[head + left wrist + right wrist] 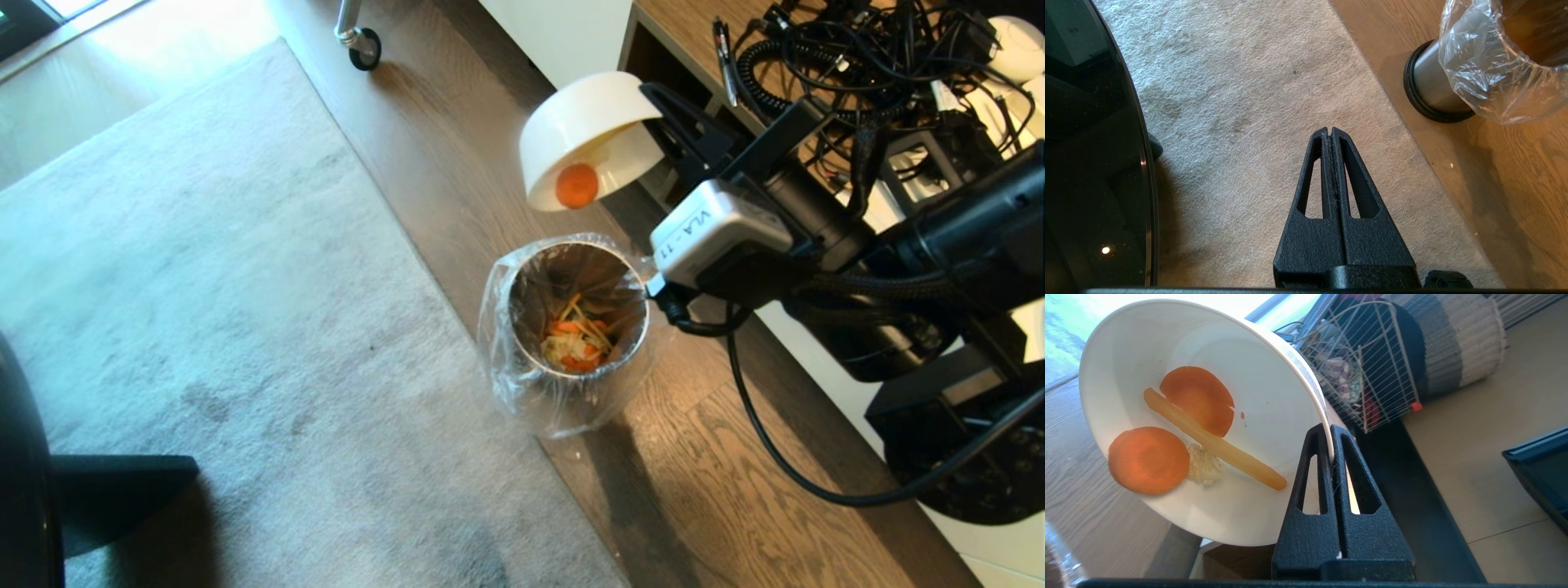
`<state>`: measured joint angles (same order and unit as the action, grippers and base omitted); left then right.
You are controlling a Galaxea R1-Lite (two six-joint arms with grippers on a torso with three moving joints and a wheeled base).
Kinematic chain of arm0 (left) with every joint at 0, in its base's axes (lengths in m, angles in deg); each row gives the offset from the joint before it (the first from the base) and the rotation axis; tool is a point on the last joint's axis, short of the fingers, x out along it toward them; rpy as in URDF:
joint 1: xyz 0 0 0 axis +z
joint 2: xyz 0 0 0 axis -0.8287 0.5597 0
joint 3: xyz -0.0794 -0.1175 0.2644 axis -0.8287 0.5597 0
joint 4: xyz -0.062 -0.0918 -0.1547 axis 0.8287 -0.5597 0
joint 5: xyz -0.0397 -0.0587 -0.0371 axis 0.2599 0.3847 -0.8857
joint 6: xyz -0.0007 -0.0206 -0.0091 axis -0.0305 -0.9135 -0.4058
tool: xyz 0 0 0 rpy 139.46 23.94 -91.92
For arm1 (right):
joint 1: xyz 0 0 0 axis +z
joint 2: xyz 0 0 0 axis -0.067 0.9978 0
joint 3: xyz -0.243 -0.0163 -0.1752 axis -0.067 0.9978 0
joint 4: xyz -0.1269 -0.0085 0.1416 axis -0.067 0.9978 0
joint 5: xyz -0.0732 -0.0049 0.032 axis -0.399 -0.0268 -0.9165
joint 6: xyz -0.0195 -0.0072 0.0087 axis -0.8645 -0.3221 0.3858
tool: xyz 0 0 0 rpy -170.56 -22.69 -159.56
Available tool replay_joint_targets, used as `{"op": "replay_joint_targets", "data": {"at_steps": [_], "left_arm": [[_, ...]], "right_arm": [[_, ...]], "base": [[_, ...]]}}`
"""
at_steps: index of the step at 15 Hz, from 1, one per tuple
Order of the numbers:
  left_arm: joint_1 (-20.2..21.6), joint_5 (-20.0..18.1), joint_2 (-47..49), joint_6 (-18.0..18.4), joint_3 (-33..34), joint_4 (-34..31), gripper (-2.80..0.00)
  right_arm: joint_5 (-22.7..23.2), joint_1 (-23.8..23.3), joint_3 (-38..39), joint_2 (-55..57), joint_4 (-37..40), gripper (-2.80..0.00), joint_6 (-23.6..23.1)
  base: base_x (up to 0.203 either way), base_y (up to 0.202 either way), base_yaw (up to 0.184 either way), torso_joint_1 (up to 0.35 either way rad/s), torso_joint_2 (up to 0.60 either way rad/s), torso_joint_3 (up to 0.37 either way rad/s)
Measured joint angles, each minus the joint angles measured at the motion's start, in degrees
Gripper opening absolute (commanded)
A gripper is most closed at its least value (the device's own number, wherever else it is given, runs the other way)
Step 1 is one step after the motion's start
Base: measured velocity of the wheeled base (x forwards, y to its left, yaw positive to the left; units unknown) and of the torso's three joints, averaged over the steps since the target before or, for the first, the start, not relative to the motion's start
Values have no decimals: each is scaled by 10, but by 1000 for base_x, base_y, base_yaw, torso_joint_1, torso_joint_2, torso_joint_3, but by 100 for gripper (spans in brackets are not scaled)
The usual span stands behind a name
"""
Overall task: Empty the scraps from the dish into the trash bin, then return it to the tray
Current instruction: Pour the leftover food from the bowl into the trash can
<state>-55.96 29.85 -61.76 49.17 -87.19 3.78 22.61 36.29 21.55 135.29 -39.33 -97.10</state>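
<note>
Clamped thin on the rim of the dish [1208, 375], the right hand [1331, 435] holds it tipped well over above the trash bin [581, 314], mouth facing down toward the bin. Most scraps [578, 341] already lie in the bagged bin, but two carrot slices [1149, 459], a pale yellow strip [1216, 442] and a small clump cling inside the dish, one slice at its lip. Emptying looks nearly done; returning the dish to the tray, which is not in view, remains. The left hand [1332, 131] hangs closed and empty over the carpet [1249, 102].
</note>
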Motion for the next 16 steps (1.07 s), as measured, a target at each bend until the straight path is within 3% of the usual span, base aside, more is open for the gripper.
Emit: {"op": "replay_joint_targets", "data": {"at_steps": [4, 16], "left_arm": [[0, 0, 0, 0, 0, 0, -280], [0, 0, 0, 0, 0, 0, -280]], "right_arm": [[23, 0, -23, -6, 0, -280, 1], [31, 2, -22, -52, 0, -280, 2]], "base": [[0, 0, 0, 0, 0, 0], [0, 0, 0, 0, 0, 0]]}}
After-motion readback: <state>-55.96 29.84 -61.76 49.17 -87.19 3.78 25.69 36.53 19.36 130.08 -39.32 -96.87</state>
